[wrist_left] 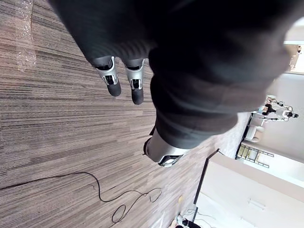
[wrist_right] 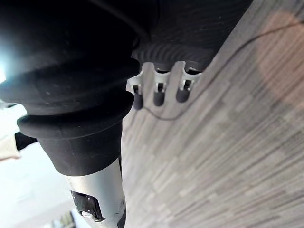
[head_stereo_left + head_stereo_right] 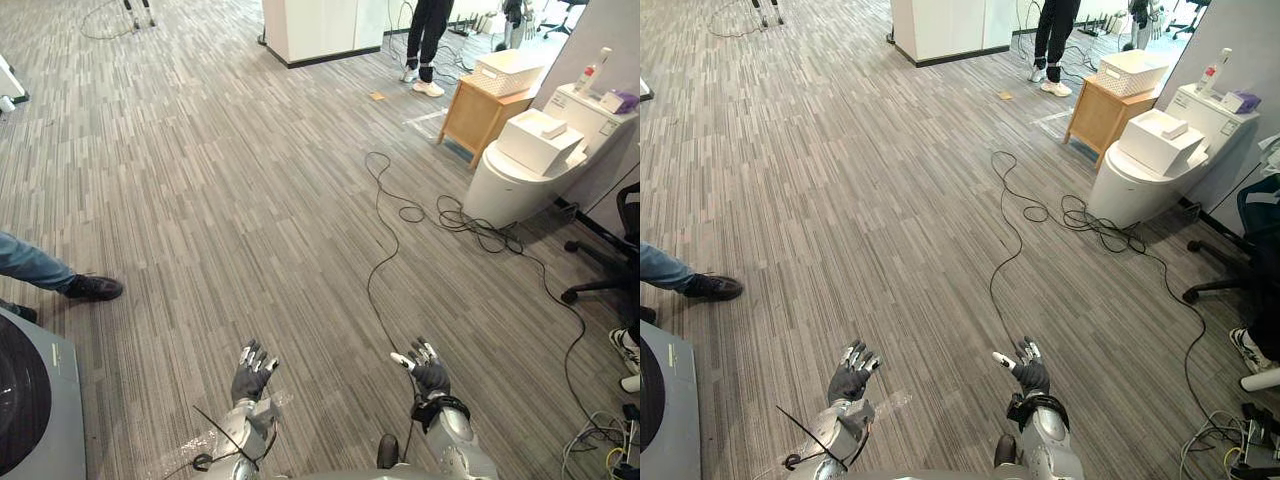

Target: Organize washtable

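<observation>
Grey striped carpet floor (image 3: 250, 180), open office room. Item, far left and low: grey washing machine (image 3: 55, 400), partly in frame. Item: a person's shoe (image 3: 95, 288) on the carpet just beyond it. Item: left hand (image 3: 250, 378), low and central, fingers straight and spread, holding nothing. Item: right hand (image 3: 430, 375), level with the left, fingers likewise spread, empty. Item, upper right: wooden side table (image 3: 478, 118) carrying a white basket (image 3: 510, 72). Item, just right of that: white toilet (image 3: 500, 185) with a white box (image 3: 538, 142) on its lid and a bottle (image 3: 594, 70) upright on the tank. Judged the likeliest wash fixture to tidy. It lies ahead and to the right, well apart from both hands, with the right hand the nearer. Reaching it calls for walking first, not an arm move.
</observation>
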You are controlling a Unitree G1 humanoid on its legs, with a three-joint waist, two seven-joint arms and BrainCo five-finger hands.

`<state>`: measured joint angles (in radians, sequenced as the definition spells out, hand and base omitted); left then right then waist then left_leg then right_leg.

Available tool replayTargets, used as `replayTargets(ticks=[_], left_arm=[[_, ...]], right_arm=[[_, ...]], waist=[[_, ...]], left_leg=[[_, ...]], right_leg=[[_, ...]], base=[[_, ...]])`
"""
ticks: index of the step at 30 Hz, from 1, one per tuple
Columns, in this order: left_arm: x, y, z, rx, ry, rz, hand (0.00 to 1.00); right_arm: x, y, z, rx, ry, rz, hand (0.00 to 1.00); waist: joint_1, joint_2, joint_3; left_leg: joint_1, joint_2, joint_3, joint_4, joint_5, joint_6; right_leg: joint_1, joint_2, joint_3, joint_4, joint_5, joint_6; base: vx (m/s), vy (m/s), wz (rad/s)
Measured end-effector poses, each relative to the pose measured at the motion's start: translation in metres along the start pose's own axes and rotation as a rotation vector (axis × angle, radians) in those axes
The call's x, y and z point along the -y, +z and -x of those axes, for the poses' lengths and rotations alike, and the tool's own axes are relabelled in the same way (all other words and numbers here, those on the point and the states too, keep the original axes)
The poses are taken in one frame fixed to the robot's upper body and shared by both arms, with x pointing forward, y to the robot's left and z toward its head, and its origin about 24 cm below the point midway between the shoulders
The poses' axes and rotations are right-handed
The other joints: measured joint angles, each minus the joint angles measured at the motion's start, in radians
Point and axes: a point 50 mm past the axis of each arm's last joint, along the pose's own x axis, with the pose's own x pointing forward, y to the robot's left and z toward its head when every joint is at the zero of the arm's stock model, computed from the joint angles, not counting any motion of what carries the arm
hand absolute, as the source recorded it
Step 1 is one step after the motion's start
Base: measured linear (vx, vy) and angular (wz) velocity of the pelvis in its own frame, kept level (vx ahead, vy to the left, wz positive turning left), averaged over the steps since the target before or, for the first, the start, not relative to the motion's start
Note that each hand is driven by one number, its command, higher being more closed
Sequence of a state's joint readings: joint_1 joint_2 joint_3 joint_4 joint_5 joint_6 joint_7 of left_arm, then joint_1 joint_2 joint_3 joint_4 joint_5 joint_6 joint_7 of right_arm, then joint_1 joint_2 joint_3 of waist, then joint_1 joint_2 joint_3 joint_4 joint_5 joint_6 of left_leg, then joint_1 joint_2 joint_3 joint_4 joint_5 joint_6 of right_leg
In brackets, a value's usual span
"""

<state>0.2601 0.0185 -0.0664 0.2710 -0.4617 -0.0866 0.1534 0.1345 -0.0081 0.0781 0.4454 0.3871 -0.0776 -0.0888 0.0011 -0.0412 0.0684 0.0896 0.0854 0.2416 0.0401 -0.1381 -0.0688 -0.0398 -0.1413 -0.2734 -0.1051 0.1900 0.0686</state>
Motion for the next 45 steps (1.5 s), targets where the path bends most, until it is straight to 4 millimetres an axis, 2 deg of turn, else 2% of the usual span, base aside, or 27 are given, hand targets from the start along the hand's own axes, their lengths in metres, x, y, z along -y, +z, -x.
replayTargets(ticks=[4, 6, 8, 10, 12, 16, 18, 19, 20, 21, 22, 24, 25, 27, 29, 31, 33, 35, 37, 38, 39, 40, 41, 42, 43, 44, 45], left_arm=[[0.002, 0.005, -0.002, 0.023, -0.002, 0.002, 0.00], [0.006, 0.008, -0.005, 0.034, -0.013, 0.007, 0.00], [0.011, 0.011, -0.008, 0.046, -0.033, 0.004, 0.00], [0.017, 0.016, -0.009, 0.063, -0.054, 0.001, 0.00], [0.020, 0.023, -0.011, 0.093, -0.071, -0.021, 0.00], [0.029, 0.026, -0.013, 0.100, -0.121, -0.052, 0.00], [0.033, 0.024, -0.012, 0.096, -0.139, -0.073, 0.00], [0.037, 0.022, -0.012, 0.089, -0.147, -0.072, 0.00], [0.042, 0.020, -0.012, 0.080, -0.168, -0.075, 0.00], [0.053, 0.022, -0.013, 0.089, -0.208, -0.062, 0.00], [0.058, 0.022, -0.013, 0.091, -0.224, -0.058, 0.00], [0.061, 0.024, -0.014, 0.096, -0.231, -0.050, 0.00], [0.060, 0.019, -0.012, 0.082, -0.225, -0.036, 0.00], [0.062, 0.018, -0.011, 0.078, -0.235, -0.038, 0.00], [0.066, 0.018, -0.010, 0.076, -0.253, -0.030, 0.00], [0.066, 0.019, -0.010, 0.083, -0.252, -0.018, 0.00], [0.064, 0.021, -0.009, 0.090, -0.245, -0.012, 0.00], [0.058, 0.020, -0.006, 0.094, -0.220, 0.017, 0.00], [0.055, 0.024, -0.002, 0.113, -0.212, 0.029, 0.00], [0.053, 0.029, 0.001, 0.140, -0.213, 0.035, 0.00], [0.052, 0.030, 0.002, 0.146, -0.210, 0.033, 0.00], [0.049, 0.034, 0.001, 0.161, -0.202, 0.035, 0.00], [0.048, 0.043, 0.002, 0.198, -0.192, 0.054, 0.00], [0.045, 0.050, 0.002, 0.229, -0.182, 0.058, 0.00], [0.044, 0.053, 0.003, 0.241, -0.184, 0.060, 0.00], [0.043, 0.051, 0.007, 0.240, -0.187, 0.060, 0.00], [0.042, 0.047, 0.015, 0.246, -0.188, 0.080, 0.00]], right_arm=[[-0.003, 0.001, -0.002, 0.001, 0.011, 0.012, 0.00], [-0.007, 0.007, -0.006, 0.021, 0.024, 0.012, 0.00], [-0.010, 0.010, -0.008, 0.031, 0.032, 0.012, 0.00], [-0.013, 0.009, -0.007, 0.028, 0.041, 0.007, 0.00], [-0.012, 0.005, -0.005, 0.018, 0.040, 0.001, 0.00], [-0.008, 0.007, -0.005, 0.025, 0.022, -0.012, 0.00], [-0.008, 0.010, -0.005, 0.036, 0.017, -0.014, 0.00], [-0.007, 0.013, -0.006, 0.047, 0.018, -0.009, 0.00], [-0.008, 0.020, -0.007, 0.077, 0.027, -0.005, 0.00], [-0.008, 0.029, -0.011, 0.104, 0.027, -0.002, 0.00], [-0.008, 0.032, -0.013, 0.113, 0.024, -0.004, 0.00], [-0.014, 0.037, -0.015, 0.128, 0.044, -0.003, 0.00], [-0.020, 0.035, -0.014, 0.126, 0.078, 0.013, 0.00], [-0.021, 0.036, -0.014, 0.134, 0.083, 0.016, 0.00], [-0.015, 0.037, -0.014, 0.135, 0.072, 0.029, 0.00], [-0.014, 0.036, -0.013, 0.133, 0.060, 0.026, 0.00], [-0.017, 0.038, -0.014, 0.136, 0.073, 0.012, 0.00], [-0.017, 0.038, -0.014, 0.134, 0.075, 0.008, 0.00], [-0.015, 0.039, -0.014, 0.138, 0.075, 0.018, 0.00], [-0.014, 0.040, -0.015, 0.139, 0.082, 0.033, 0.00], [-0.017, 0.039, -0.016, 0.131, 0.095, 0.047, 0.00], [-0.021, 0.042, -0.017, 0.137, 0.113, 0.055, 0.00], [-0.036, 0.048, -0.020, 0.154, 0.174, 0.088, 0.00], [-0.059, 0.054, -0.023, 0.174, 0.242, 0.100, 0.00], [-0.068, 0.056, -0.024, 0.181, 0.272, 0.108, 0.00], [-0.077, 0.057, -0.022, 0.190, 0.317, 0.110, 0.00], [-0.086, 0.058, -0.023, 0.193, 0.365, 0.122, 0.00]], waist=[[0.017, -0.017, 0.014], [0.015, -0.014, 0.052], [0.015, -0.032, 0.105], [0.008, -0.030, 0.136], [0.014, -0.015, 0.145], [0.004, 0.003, 0.155], [-0.012, 0.004, 0.156], [-0.016, 0.013, 0.156], [-0.023, 0.053, 0.152], [-0.024, 0.074, 0.153], [-0.025, 0.075, 0.154], [-0.025, 0.077, 0.154], [-0.007, 0.104, 0.151], [-0.002, 0.106, 0.151], [0.009, 0.104, 0.153], [0.017, 0.100, 0.156], [0.020, 0.088, 0.164], [0.033, 0.084, 0.170], [0.048, 0.089, 0.167], [0.068, 0.100, 0.158], [0.079, 0.074, 0.149], [0.078, 0.058, 0.143], [0.076, 0.054, 0.144], [0.101, 0.055, 0.151], [0.120, 0.055, 0.155], [0.122, 0.024, 0.109], [0.132, 0.032, 0.093]], left_leg=[[-0.033, 0.000, 0.006, 0.025, -0.015, 0.008], [-0.046, -0.001, 0.007, 0.061, -0.034, 0.015], [-0.039, -0.019, 0.017, 0.116, -0.067, 0.019], [-0.007, -0.015, 0.004, 0.136, -0.085, 0.032], [-0.006, 0.009, -0.001, 0.147, -0.128, 0.024], [0.021, 0.073, -0.019, 0.148, -0.178, -0.024], [0.102, 0.107, -0.024, 0.103, -0.205, -0.083], [0.121, 0.127, -0.026, 0.094, -0.207, -0.101], [0.133, 0.175, -0.042, 0.099, -0.193, -0.136], [0.100, 0.212, -0.046, 0.152, -0.139, -0.143], [0.074, 0.224, -0.052, 0.197, -0.100, -0.137], [-0.009, 0.276, -0.050, 0.398, 0.049, -0.057], [-0.109, 0.372, -0.083, 0.711, 0.157, 0.007], [-0.189, 0.386, -0.105, 0.915, 0.134, 0.031], [-0.306, 0.376, -0.072, 1.098, 0.046, 0.080], [-0.373, 0.336, -0.034, 1.104, -0.021, 0.088], [-0.431, 0.283, 0.011, 1.040, -0.070, 0.078], [-0.498, 0.202, 0.046, 0.803, -0.093, 0.054], [-0.517, 0.154, 0.061, 0.591, -0.071, 0.023], [-0.508, 0.107, 0.062, 0.400, 0.074, 0.028], [-0.473, 0.073, 0.092, 0.384, 0.084, 0.087], [-0.473, 0.063, 0.107, 0.393, 0.077, 0.093], [-0.489, 0.089, 0.122, 0.469, 0.039, 0.152], [-0.533, 0.163, 0.135, 0.661, 0.016, 0.190], [-0.575, 0.193, 0.153, 0.759, 0.004, 0.190], [-0.540, 0.153, 0.194, 0.617, -0.005, 0.127], [-0.490, 0.136, 0.205, 0.515, -0.039, 0.171]], right_leg=[[-0.042, -0.009, 0.004, 0.047, -0.049, 0.009], [-0.115, -0.037, 0.015, 0.204, -0.109, 0.012], [-0.235, -0.100, 0.046, 0.513, -0.200, 0.002], [-0.304, -0.125, 0.060, 0.680, -0.214, 0.001], [-0.337, -0.096, 0.067, 0.611, -0.279, 0.005], [-0.359, -0.043, 0.077, 0.290, -0.194, 0.013], [-0.370, -0.035, 0.083, 0.204, -0.140, 0.030], [-0.373, -0.032, 0.084, 0.245, -0.067, 0.016], [-0.407, -0.004, 0.069, 0.356, -0.029, -0.017], [-0.447, 0.008, 0.047, 0.459, -0.098, -0.054], [-0.451, 0.010, 0.037, 0.483, -0.127, -0.065], [-0.390, 0.049, 0.008, 0.482, -0.199, -0.094], [-0.246, 0.125, -0.011, 0.377, -0.218, -0.120], [-0.166, 0.158, -0.007, 0.321, -0.225, -0.132], [-0.020, 0.184, 0.011, 0.231, -0.239, -0.151], [0.067, 0.182, 0.039, 0.174, -0.246, -0.154], [0.126, 0.155, 0.084, 0.150, -0.294, -0.126], [0.186, 0.112, 0.118, 0.156, -0.359, -0.101], [0.215, 0.083, 0.149, 0.155, -0.399, -0.063], [0.247, 0.053, 0.174, 0.154, -0.439, -0.020], [0.257, 0.020, 0.195, 0.152, -0.448, -0.013], [0.259, 0.009, 0.196, 0.145, -0.434, -0.010], [0.268, 0.016, 0.192, 0.133, -0.371, 0.000], [0.292, 0.028, 0.219, 0.136, -0.306, -0.012], [0.303, 0.038, 0.231, 0.152, -0.292, -0.011], [0.297, 0.007, 0.239, 0.199, -0.301, 0.005], [0.284, 0.001, 0.253, 0.305, -0.331, 0.041]], base=[[-0.01, -0.004, -0.02], [0.01, 0.047, -0.03], [0.01, 0.089, -0.03], [0.07, 0.027, 0.04], [0.11, -0.045, -0.03], [0.30, -0.175, 0.05], [0.45, -0.270, 0.21], [0.51, -0.265, 0.40], [0.55, -0.293, 0.27], [0.58, -0.310, 0.24], [0.61, -0.403, 0.14], [0.65, -0.395, 0.05], [0.66, -0.322, -0.23], [0.67, -0.300, -0.24], [0.56, -0.195, -0.13], [0.53, -0.061, -0.25], [0.42, 0.065, -0.31], [0.45, 0.217, -0.44], [0.45, 0.283, -0.59], [0.51, 0.325, -0.62], [0.54, 0.306, -0.48], [0.56, 0.241, -0.30], [0.57, 0.234, -0.43], [0.54, 0.231, -0.72], [0.42, 0.285, -0.73], [0.34, 0.309, -0.72], [0.32, 0.331, -0.27]])
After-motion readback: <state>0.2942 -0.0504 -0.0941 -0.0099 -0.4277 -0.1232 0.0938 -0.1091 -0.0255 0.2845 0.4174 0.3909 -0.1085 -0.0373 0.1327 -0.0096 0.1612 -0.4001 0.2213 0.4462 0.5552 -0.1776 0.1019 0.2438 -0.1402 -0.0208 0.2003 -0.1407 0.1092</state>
